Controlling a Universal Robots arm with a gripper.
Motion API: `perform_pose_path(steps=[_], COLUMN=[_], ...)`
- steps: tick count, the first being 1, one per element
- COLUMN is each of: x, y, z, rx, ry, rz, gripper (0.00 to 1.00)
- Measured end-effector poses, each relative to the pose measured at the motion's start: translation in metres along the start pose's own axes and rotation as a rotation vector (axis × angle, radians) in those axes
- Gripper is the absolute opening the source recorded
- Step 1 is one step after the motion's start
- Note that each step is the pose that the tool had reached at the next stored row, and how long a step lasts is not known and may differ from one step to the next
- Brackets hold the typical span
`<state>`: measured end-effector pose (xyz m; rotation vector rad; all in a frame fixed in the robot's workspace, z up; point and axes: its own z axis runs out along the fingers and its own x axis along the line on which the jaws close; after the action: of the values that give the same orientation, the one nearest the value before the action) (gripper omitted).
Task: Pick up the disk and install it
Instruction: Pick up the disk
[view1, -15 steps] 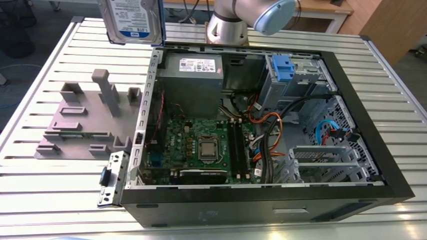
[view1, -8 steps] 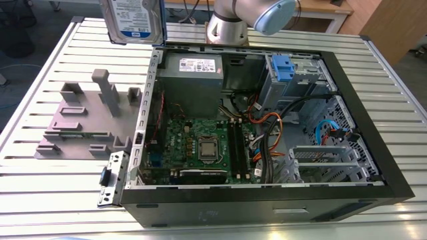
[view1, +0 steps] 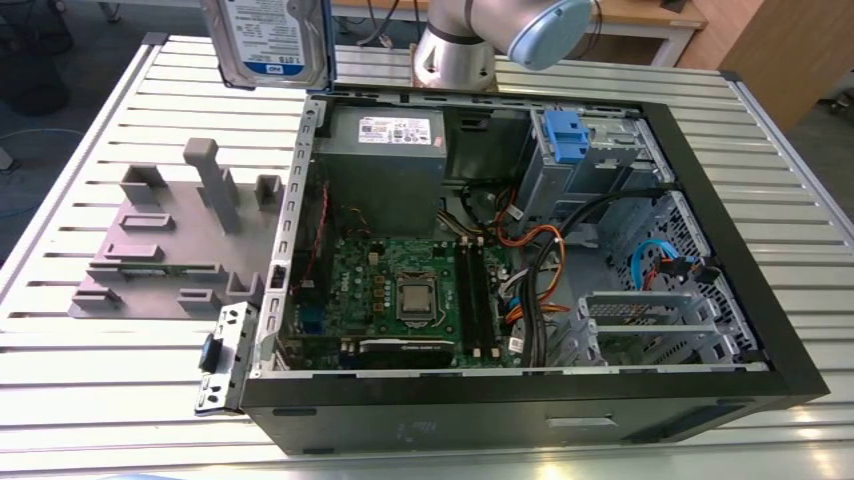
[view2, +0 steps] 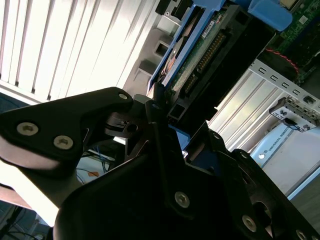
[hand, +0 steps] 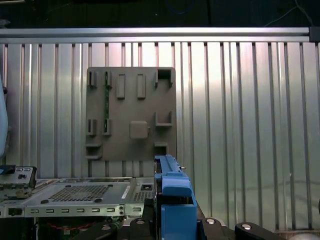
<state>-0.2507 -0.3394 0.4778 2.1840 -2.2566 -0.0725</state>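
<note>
One labelled face of the disk (view1: 274, 40) meets us in the exterior view, high over the table (view1: 80, 180) beside the open computer case (view1: 534, 410); the second wrist view gives us the gripper (view2: 167, 122) clamped on it; a grey holder (view1: 167, 245) stands nearby.

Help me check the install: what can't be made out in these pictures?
Exterior view: the flat silver-metal, white-and-blue-labelled disk is cut off by the top edge.
First wrist view: the disk is edge-on, so its broad faces are hidden.
Second wrist view: the disk's near end is hidden behind the black gripper.
</note>
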Motion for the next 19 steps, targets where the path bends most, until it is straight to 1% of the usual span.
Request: perform_pose_path(steps=[19], x=[-0.0002], y=[-0.0056], z=[-0.0002], rx=[0.0000], ry=[0.0000], rz=[0.000], gripper=[0.37])
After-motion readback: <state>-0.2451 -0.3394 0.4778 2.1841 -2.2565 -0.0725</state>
